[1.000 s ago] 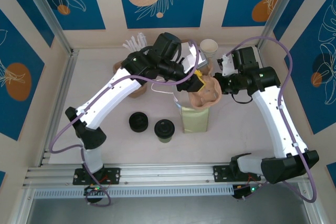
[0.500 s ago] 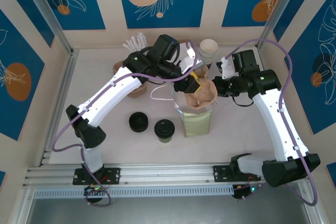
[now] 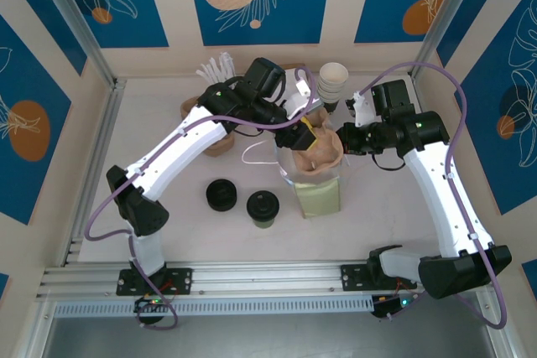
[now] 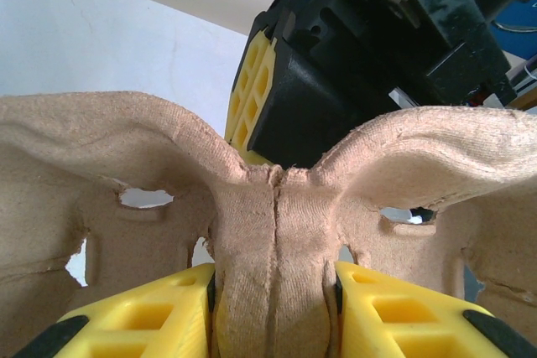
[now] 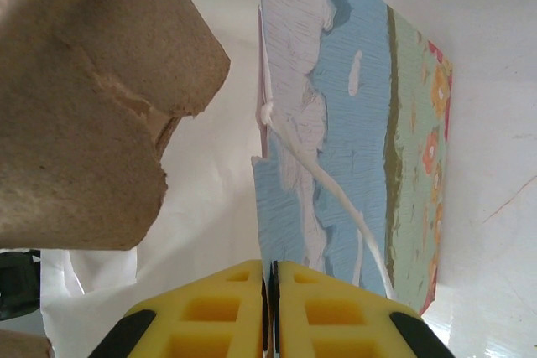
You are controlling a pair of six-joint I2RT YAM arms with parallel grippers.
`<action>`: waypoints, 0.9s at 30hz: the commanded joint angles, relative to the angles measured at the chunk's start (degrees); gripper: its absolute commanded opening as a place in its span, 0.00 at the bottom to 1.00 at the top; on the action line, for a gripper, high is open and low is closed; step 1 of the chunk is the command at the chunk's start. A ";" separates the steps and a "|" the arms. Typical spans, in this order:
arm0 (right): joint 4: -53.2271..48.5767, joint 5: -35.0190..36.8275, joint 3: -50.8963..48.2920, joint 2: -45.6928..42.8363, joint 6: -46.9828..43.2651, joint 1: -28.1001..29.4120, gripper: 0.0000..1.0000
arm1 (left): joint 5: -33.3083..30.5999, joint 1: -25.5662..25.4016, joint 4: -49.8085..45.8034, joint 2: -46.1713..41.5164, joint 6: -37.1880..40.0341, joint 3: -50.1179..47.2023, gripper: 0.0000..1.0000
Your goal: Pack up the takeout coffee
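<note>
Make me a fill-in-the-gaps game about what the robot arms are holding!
1. The left gripper clamps the pulp cup carrier with fingers coloured ____.
2. The right gripper pinches the edge of the paper ____.
3. The takeout coffee stands on the table; its lid is ____.
Missing words: yellow, bag, black.

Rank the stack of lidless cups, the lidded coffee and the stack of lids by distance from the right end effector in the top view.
1. stack of lidless cups, just behind the right end effector.
2. lidded coffee, toward the front left.
3. stack of lids, farther left.
</note>
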 commanded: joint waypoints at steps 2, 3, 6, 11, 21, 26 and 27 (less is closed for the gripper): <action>-0.45 0.25 -0.38 -0.54 -1.24 -0.29 0.13 | 2.52 0.95 -0.72 0.80 0.40 0.04 0.37; -0.47 0.29 -0.38 -0.54 -1.19 -0.30 0.13 | 2.64 0.96 -0.87 1.11 0.46 0.09 0.37; -0.72 0.60 -0.48 -0.45 -1.17 -0.48 0.13 | 2.64 1.14 -1.12 1.45 0.67 -0.23 0.36; -1.16 2.50 -0.42 -0.54 -0.49 -0.89 0.13 | 2.97 1.75 -0.72 0.93 0.74 -1.73 0.36; -0.35 2.18 -0.65 -0.54 -0.32 -1.03 0.14 | 3.50 2.72 -0.45 1.63 1.79 -2.43 0.36; 0.51 0.56 -0.84 -0.10 -0.15 -1.06 0.15 | 3.87 2.70 -1.58 3.43 3.03 -1.34 0.36; 0.58 0.46 -0.82 -0.09 -0.21 -1.03 0.16 | 3.65 2.71 -1.73 3.68 3.42 -1.10 0.36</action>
